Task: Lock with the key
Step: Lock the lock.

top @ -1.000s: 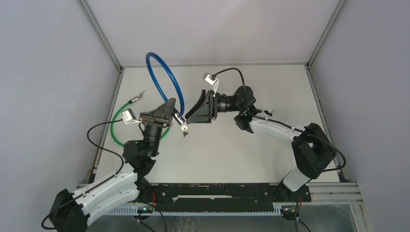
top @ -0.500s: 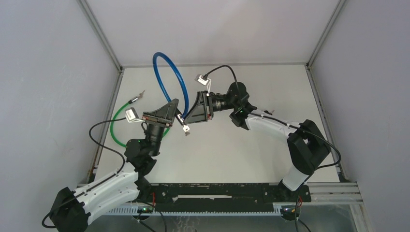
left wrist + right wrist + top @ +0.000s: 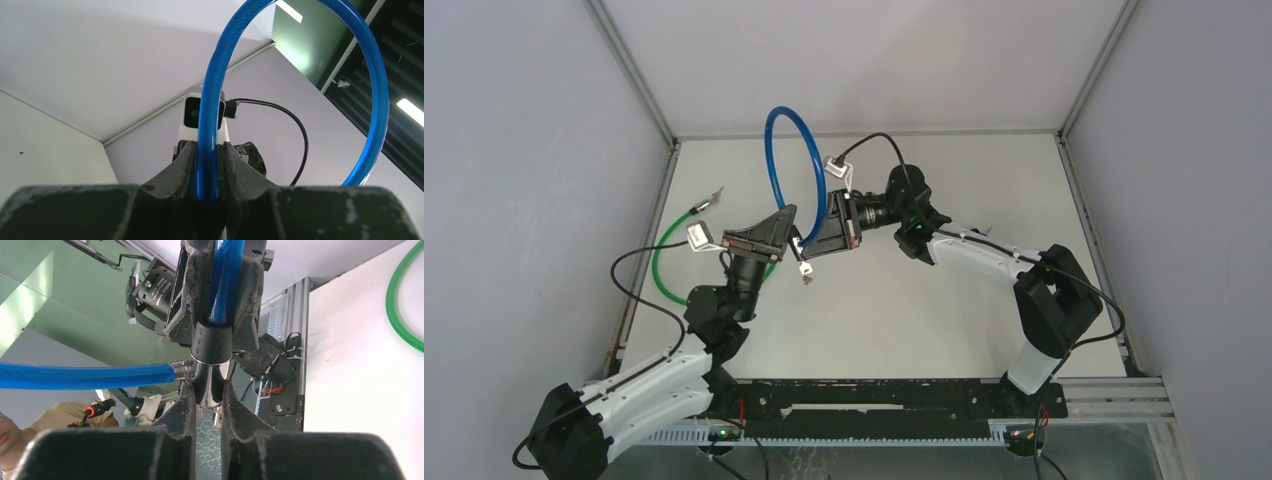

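Left claw (image 3: 207, 194) pinches the blue cable lock (image 3: 774, 150) above its barrel (image 3: 212, 342), aloft nearer the tabletop's (image 3: 924, 310) left edge. Right claw (image 3: 207, 400) flanks what looks like the key (image 3: 205, 385); whether it pinches, I cannot tell. Off-axis twisting could slip the key or wrench the lock loose.

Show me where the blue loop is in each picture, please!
Top external: the blue loop stands upright just above the picture's centre.
Left wrist: the blue loop rises from the bottom centre and arches over to the right.
Right wrist: the blue loop runs in from the left edge, and another stretch drops from the top.
Shared landmark: the left end effector, clamped on the loop in all three views.
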Motion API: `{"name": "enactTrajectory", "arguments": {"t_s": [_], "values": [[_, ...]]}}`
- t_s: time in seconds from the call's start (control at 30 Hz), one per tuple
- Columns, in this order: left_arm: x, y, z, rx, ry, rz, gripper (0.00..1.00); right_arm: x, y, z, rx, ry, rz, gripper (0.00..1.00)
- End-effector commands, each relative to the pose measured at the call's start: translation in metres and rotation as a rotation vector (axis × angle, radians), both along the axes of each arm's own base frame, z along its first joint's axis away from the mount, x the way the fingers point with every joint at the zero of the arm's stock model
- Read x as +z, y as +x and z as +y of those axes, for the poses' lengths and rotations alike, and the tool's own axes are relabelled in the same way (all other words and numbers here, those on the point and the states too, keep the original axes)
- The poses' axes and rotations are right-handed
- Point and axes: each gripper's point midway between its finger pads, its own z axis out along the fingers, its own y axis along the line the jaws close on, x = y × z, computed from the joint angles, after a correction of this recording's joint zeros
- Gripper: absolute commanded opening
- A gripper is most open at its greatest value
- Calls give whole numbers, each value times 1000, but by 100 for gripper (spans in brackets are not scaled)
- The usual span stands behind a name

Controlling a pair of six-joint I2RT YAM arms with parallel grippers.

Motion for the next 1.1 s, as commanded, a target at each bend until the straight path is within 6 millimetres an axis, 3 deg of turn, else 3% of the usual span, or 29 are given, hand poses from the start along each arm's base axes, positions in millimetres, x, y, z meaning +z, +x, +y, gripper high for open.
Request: {"name": "enactTrajectory", "arguments": {"t_s": [0.0,0.03,0.43,0.67,0.9,1.07], "values": [[19,-12,8,-15,-67,-77,0,18,-3,1,-4,34,-59,4],[18,-12,9,-12,-68,-76,0,18,-2,0,-2,33,-54,0],[6,-13,20,23,-99,-62,0,15,6,-4,-5,3,32,0],[8,-19,21,27,-84,-121,0,13,-1,-9,-7,-30,-34,0],[9,-21,17,13,-73,-139,0,6,-5,-13,15,-85,-107,39],[11,-21,13,2,-65,-145,0,6,-10,-7,57,-75,-128,53]]}}
